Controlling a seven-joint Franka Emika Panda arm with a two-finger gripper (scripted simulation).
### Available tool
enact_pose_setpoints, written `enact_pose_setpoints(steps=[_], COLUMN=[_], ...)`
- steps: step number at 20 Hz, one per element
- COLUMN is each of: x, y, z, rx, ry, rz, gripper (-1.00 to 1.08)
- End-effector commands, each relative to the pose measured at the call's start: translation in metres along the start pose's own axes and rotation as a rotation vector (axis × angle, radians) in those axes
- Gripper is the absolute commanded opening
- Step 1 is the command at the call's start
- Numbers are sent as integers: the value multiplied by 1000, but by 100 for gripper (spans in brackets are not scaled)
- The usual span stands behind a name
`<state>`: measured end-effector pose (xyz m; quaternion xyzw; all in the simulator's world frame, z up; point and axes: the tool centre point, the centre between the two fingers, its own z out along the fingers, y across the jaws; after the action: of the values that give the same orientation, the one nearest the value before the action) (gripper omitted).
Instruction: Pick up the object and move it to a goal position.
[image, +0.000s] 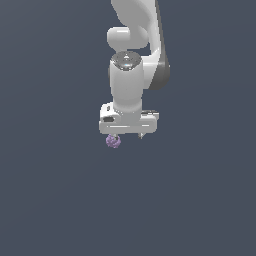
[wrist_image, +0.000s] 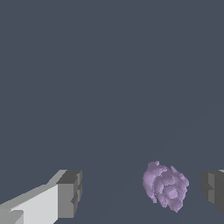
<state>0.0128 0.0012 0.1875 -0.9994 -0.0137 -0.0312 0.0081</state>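
Object (wrist_image: 166, 185), lilac and bumpy, sits between your gripper (wrist_image: 142, 192) fingers (wrist_image: 69, 194), which stand apart, nearer one finger.

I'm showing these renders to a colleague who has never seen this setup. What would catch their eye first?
First the white arm hanging down the middle of the exterior view, its gripper pointing down over a bare slate-grey surface. Next the tiny lilac lump just under the gripper, toward the exterior view's left. In the wrist view the lump sits between the spread dark fingertips, closer to one, seemingly touching neither.
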Motion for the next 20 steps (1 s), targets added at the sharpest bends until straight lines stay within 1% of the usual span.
enact_pose_setpoints(steps=[1, 4, 10, 15, 20], x=[0, 2, 13, 12, 10], y=[0, -2, -9, -8, -5], z=[0, -4, -21, -20, -17], rx=[0, 3, 17, 16, 13], ry=[0, 9, 51, 48, 46], rz=[0, 3, 17, 11, -25], gripper=[100, 100, 100, 100, 100])
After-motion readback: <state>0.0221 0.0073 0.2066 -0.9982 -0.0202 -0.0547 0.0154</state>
